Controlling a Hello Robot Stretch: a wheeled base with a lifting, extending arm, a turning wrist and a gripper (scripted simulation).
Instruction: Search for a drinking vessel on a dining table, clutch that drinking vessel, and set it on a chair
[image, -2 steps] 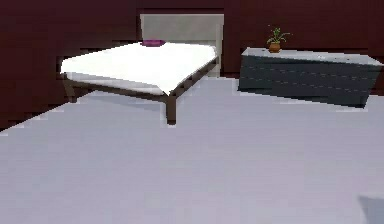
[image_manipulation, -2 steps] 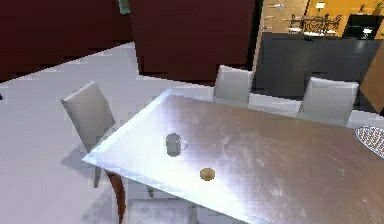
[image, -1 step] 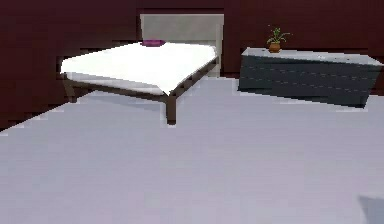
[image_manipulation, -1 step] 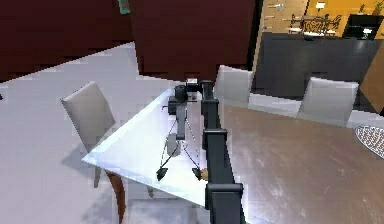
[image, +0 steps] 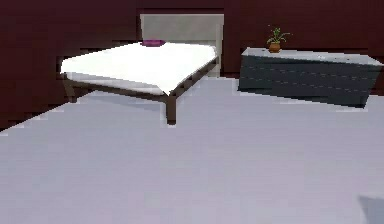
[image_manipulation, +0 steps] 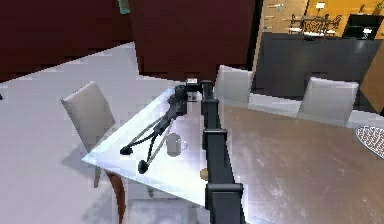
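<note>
Dining table (image_manipulation: 290, 150) carrying a glass (image_manipulation: 174, 146) | gripper (image_manipulation: 136, 158) hanging at glass's 9 o'clock | finger spread and load: cannot tell

Arm (image_manipulation: 213, 140) outstretched, end effector (image_manipulation: 135, 160) leftward.

This is a home. One room is a bedroom, with a big bed (image: 140, 68) under a white sheet. Right of the bed stands a grey dresser (image: 310, 75), and a little plant (image: 275, 40) in a pot is on that same side. Another room has a shiny table (image_manipulation: 300, 150) with pale chairs (image_manipulation: 90, 112) for eating.
</note>
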